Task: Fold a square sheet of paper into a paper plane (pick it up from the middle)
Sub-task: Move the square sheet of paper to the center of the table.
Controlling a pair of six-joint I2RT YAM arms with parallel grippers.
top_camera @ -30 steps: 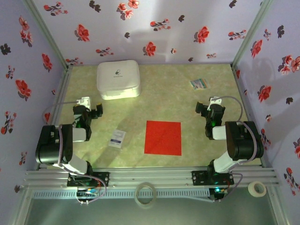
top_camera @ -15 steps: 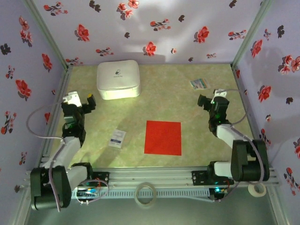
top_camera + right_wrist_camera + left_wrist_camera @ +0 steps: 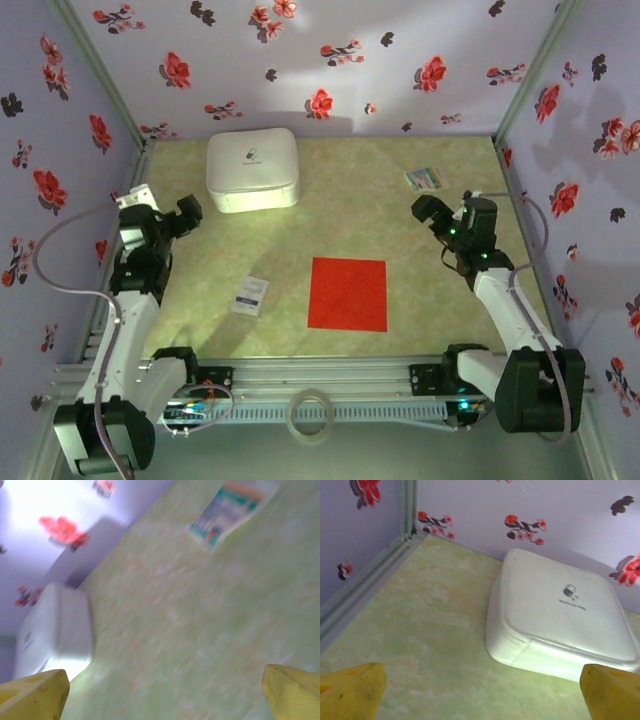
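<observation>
Left tool (image 3: 184, 214), right tool (image 3: 430, 215) agape — red paper square (image 3: 347, 293) flat, unfolded.

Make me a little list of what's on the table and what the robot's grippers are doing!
paper: square sheet of paper, red, flat, unfolded, untouched
left gripper: open, empty, near white box
right gripper: open, empty, near multicoloured card
also there: small white packet, left of the paper
folding: not started
</observation>
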